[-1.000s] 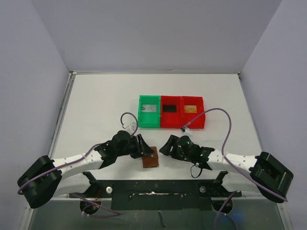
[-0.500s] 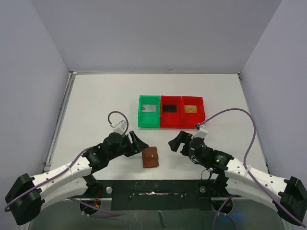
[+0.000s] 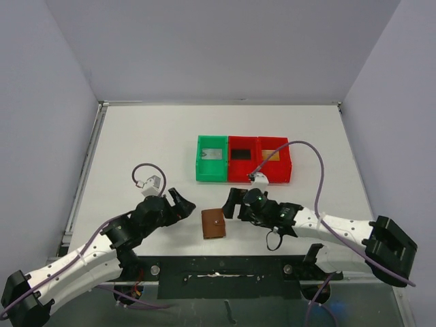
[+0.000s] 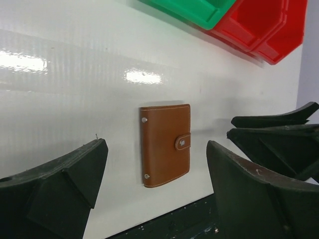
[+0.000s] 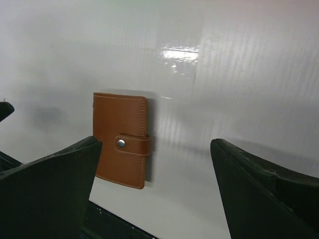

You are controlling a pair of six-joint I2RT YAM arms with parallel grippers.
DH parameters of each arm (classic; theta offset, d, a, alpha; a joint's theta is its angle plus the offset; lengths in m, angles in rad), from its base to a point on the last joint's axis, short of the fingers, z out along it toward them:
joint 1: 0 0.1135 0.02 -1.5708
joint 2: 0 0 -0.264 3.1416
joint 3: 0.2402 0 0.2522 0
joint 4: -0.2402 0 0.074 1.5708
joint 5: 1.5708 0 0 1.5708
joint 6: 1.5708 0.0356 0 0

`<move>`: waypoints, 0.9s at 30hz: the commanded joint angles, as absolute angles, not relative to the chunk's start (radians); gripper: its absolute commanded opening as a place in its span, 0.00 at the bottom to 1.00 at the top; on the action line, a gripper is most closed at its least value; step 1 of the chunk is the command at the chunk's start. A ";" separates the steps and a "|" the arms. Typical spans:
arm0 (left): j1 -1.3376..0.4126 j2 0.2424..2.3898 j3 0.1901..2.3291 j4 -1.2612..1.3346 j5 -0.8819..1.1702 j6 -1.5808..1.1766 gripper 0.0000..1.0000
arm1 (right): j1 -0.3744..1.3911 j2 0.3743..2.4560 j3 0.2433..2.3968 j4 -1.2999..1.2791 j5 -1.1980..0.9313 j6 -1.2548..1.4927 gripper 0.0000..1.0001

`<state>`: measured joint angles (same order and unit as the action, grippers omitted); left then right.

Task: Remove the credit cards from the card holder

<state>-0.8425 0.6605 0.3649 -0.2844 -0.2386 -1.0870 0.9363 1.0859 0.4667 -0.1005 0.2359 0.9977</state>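
Here, a small brown leather card holder (image 3: 213, 224) lies flat on the white table (image 3: 136, 146), folded shut, its little tab fastened by a metal snap.

The left pincer (image 3: 180, 203) hangs just left of the card holder, black fingers spread wide apart and holding nothing. In the left wrist view the card holder (image 4: 165, 144) appears between the two fingers of this pincer (image 4: 157, 149), touched by neither.

The right pincer (image 3: 231, 202) hangs just right of the card holder, likewise wide apart and empty. In its wrist view the card holder (image 5: 121, 140) sits nearer the left finger of that pincer (image 5: 155, 143).

Beyond the card holder, a green plastic tray (image 3: 211, 174), a middle red plastic tray (image 3: 240, 174) and an outer red plastic tray (image 3: 281, 174) stand touching in a row.

The pale grey card (image 3: 213, 154) lies in the green tray, the black card (image 3: 240, 154) in the middle red tray, and the golden-orange card (image 3: 267, 154) in the outer red tray, partly crossed by a purple cable (image 3: 320, 184).
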 commanded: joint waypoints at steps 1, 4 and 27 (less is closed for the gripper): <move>-0.826 0.628 0.362 -0.349 -0.316 -1.073 0.81 | 1.066 1.248 0.684 -0.208 0.362 0.957 0.94; -0.817 0.629 0.356 -0.350 -0.315 -1.079 0.81 | 1.170 1.380 0.827 -0.349 0.475 0.969 0.85; -0.795 0.551 0.318 -0.327 -0.300 -1.136 0.81 | 1.253 1.596 1.013 -0.461 0.515 1.058 0.57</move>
